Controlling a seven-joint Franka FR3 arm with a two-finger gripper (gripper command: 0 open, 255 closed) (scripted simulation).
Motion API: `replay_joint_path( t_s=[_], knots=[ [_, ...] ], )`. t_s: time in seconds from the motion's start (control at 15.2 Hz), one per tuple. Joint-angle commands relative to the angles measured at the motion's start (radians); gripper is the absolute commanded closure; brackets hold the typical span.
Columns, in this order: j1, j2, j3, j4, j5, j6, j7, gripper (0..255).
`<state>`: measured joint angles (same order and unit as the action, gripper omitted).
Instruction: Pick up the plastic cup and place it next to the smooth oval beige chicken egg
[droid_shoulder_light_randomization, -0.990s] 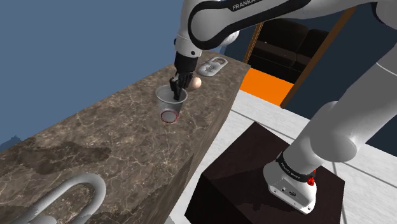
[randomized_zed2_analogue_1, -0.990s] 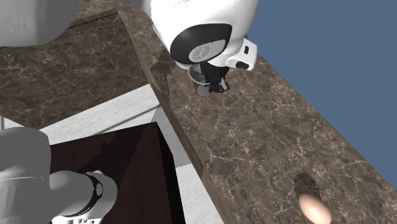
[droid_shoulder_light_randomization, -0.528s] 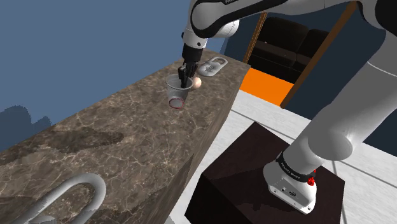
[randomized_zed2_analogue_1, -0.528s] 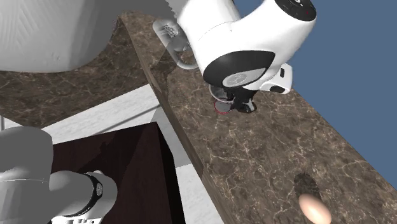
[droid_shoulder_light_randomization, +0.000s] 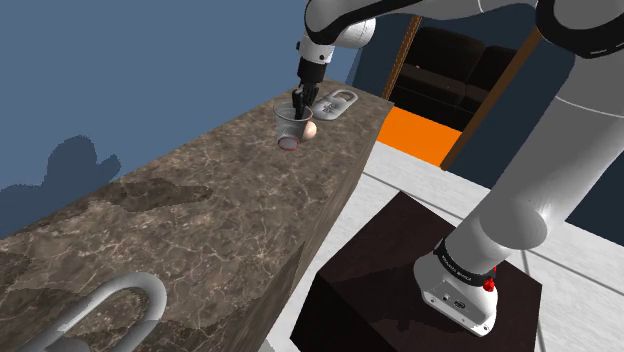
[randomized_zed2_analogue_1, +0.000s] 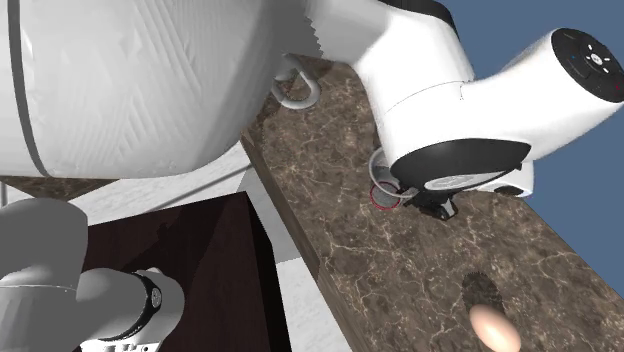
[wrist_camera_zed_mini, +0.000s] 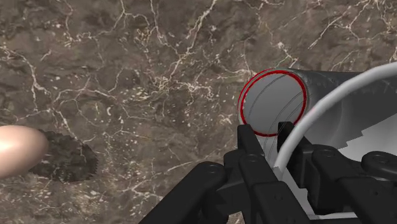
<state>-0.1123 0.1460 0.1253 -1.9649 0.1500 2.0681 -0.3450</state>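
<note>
A clear plastic cup (droid_shoulder_light_randomization: 290, 130) with a red ring round its base hangs just above the brown marble counter (droid_shoulder_light_randomization: 200, 210). My black gripper (droid_shoulder_light_randomization: 299, 107) is shut on its rim, one finger inside the wall and one outside. In the wrist view the rim runs between the fingers (wrist_camera_zed_mini: 252, 147) of the gripper (wrist_camera_zed_mini: 277, 151), and the cup (wrist_camera_zed_mini: 273, 102) shows its red base ring. The beige egg (droid_shoulder_light_randomization: 311, 129) lies on the counter right beside the cup in the shoulder view. The egg (wrist_camera_zed_mini: 18, 150) lies well to one side of the cup in the wrist view. The egg (randomized_zed2_analogue_1: 494, 328) lies apart from the cup (randomized_zed2_analogue_1: 383, 191).
A grey padlock (droid_shoulder_light_randomization: 335, 104) lies at the counter's far end beyond the egg. Another large padlock (droid_shoulder_light_randomization: 108, 312) lies at the near end. The counter's edge drops to a white floor (droid_shoulder_light_randomization: 420, 180), where the dark stand (droid_shoulder_light_randomization: 420, 275) is. An orange panel and a dark sofa stand behind.
The arm has carried the cup along the counter, away from the shoulder camera, toward the egg. The fingers have stayed shut on the rim throughout.
</note>
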Motion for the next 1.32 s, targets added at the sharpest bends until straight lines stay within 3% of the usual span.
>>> replay_joint_path(
  t_s=[0.0,0.4,1.25],
  knots=[
    [-0.02,0.037,-0.016,0.053,-0.005,-0.02,-0.032,255],
    [-0.073,0.155,-0.054,0.223,-0.016,-0.085,-0.113,255],
    [-0.071,0.227,-0.053,0.145,-0.011,0.064,-0.131,255]
  ],
)
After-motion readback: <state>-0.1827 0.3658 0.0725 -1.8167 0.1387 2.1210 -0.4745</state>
